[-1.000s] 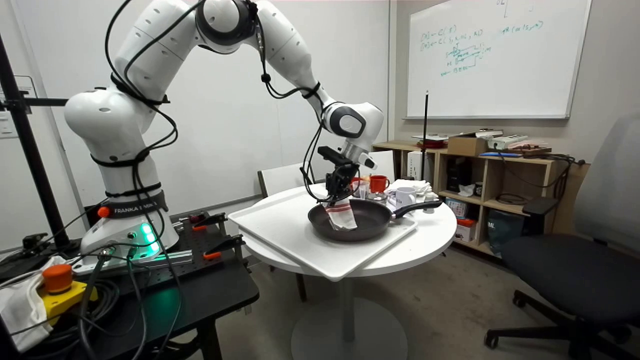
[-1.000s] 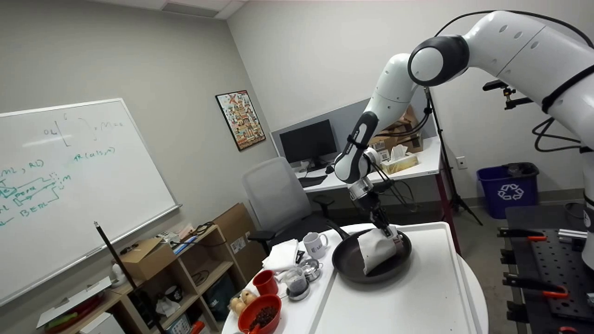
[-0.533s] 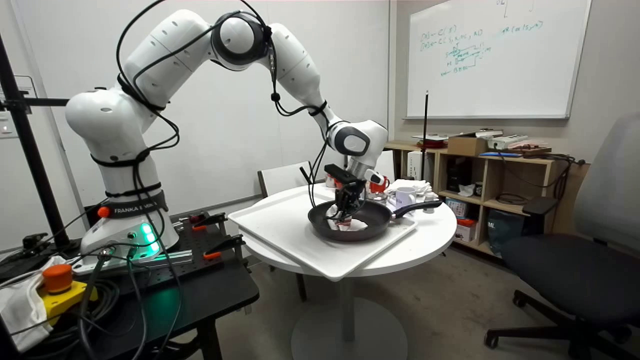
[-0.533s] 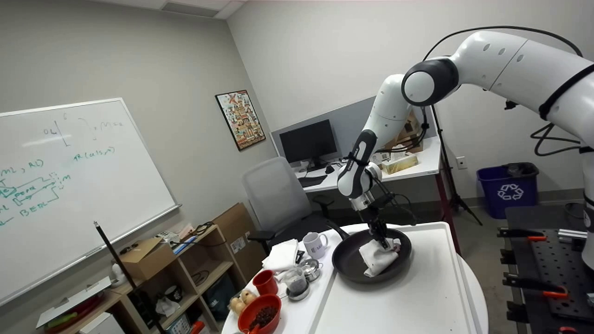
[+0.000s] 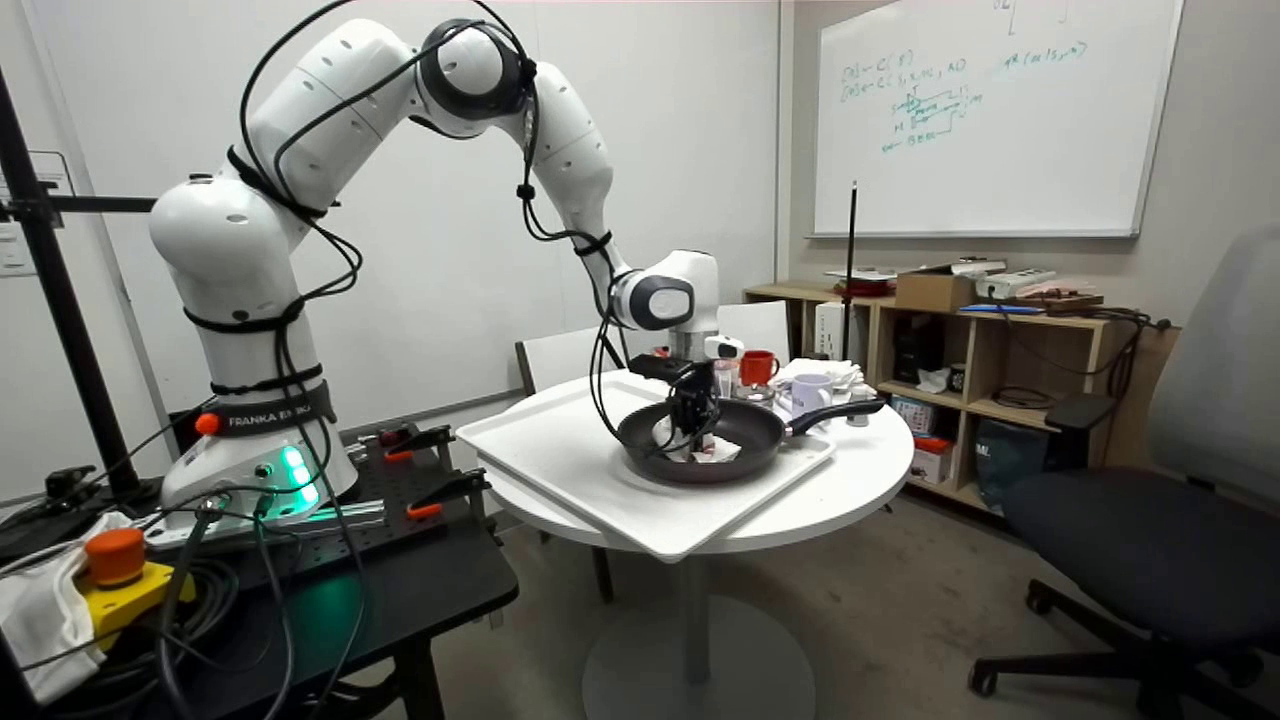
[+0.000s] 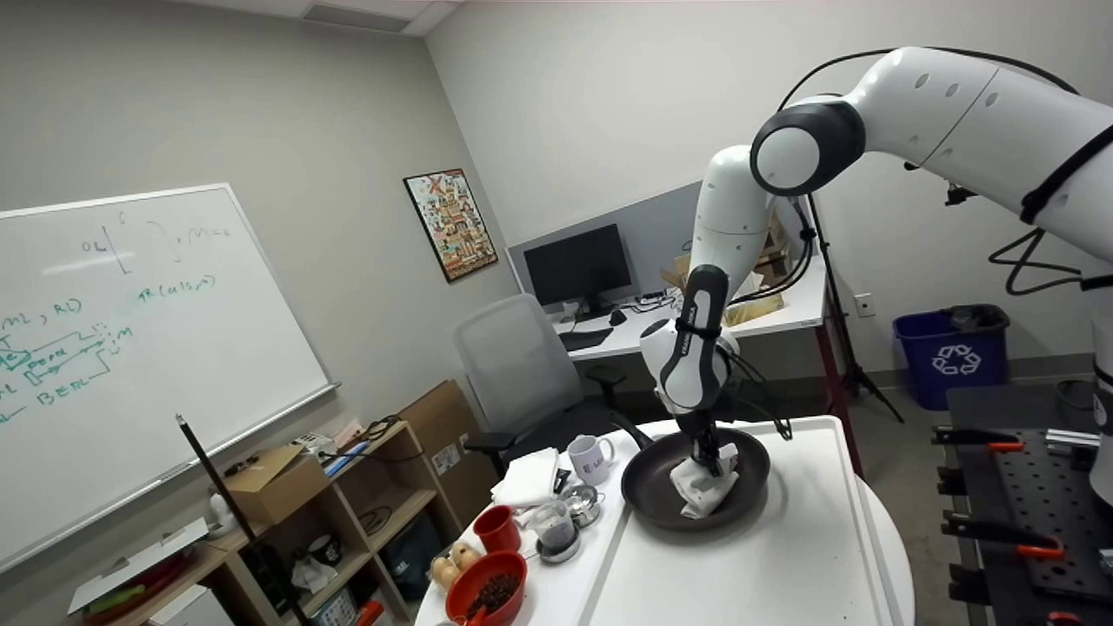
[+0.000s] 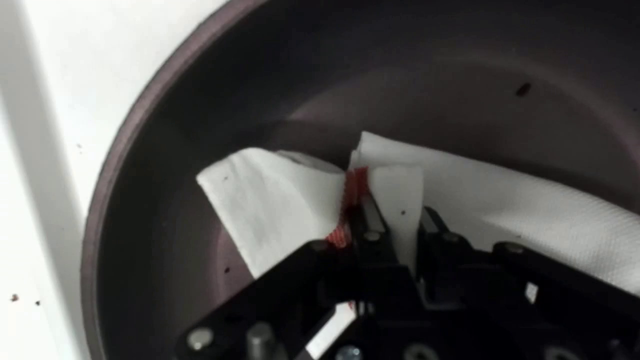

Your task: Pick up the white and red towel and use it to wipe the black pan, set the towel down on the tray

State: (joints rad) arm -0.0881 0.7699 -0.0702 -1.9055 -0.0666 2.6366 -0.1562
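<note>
The white towel with red stripes (image 7: pixel 280 205) lies bunched inside the black pan (image 7: pixel 500 115). My gripper (image 7: pixel 398 212) is shut on a fold of the towel, with white cloth between its fingers and cloth spreading out on both sides. In both exterior views the gripper (image 5: pixel 697 445) points down into the pan (image 5: pixel 750 430), and the towel (image 6: pixel 698 494) rests on the pan's floor. The pan stands on the white tray (image 6: pixel 783 548), its handle (image 5: pixel 835 415) reaching over the tray's edge. A few dark specks show in the pan, on the towel and on the tray.
The tray sits on a round white table (image 5: pixel 870 470). Beside it stand a white mug (image 6: pixel 591 459), a folded white cloth (image 6: pixel 526 478), metal and clear containers (image 6: pixel 555 526), a red cup (image 6: pixel 497 529) and a red bowl (image 6: pixel 487 591) of dark bits.
The gripper came down into the pan and the hanging towel crumpled onto its floor. Since then the wrist has swung more upright, and the towel shifted slightly within the pan.
</note>
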